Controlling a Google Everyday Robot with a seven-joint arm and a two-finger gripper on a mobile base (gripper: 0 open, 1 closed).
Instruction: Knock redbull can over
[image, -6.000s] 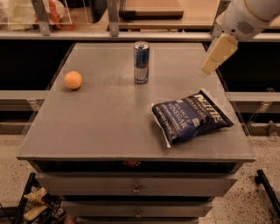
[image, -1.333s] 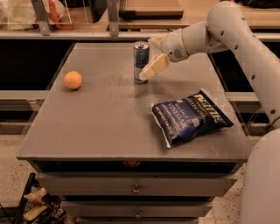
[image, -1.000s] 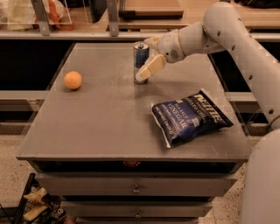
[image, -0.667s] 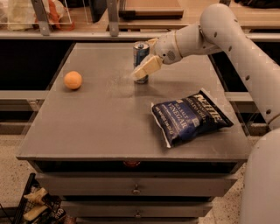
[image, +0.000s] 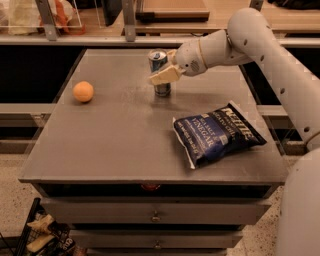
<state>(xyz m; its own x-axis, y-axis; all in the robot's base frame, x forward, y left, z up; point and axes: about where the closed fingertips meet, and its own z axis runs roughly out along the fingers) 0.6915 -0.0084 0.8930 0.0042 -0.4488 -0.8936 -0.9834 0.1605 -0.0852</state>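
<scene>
The redbull can (image: 158, 61), blue and silver with a silver top, stands on the far middle of the grey table (image: 115, 135). It looks upright or leaning very slightly left. My gripper (image: 161, 76) reaches in from the right on the white arm (image: 235, 42). Its cream fingers (image: 165, 75) are still apart and closing. They lie across the front of the can's middle and touch it. The can's middle part is hidden behind them.
An orange (image: 83, 91) lies at the left of the table. A blue chip bag (image: 217, 133) lies at the right front. Drawers (image: 155, 216) sit under the table top. A shelf rail (image: 100, 40) runs behind the table.
My gripper came in from the far right, reached the can's right side, then slid left across its front. The can stands in the same spot.
</scene>
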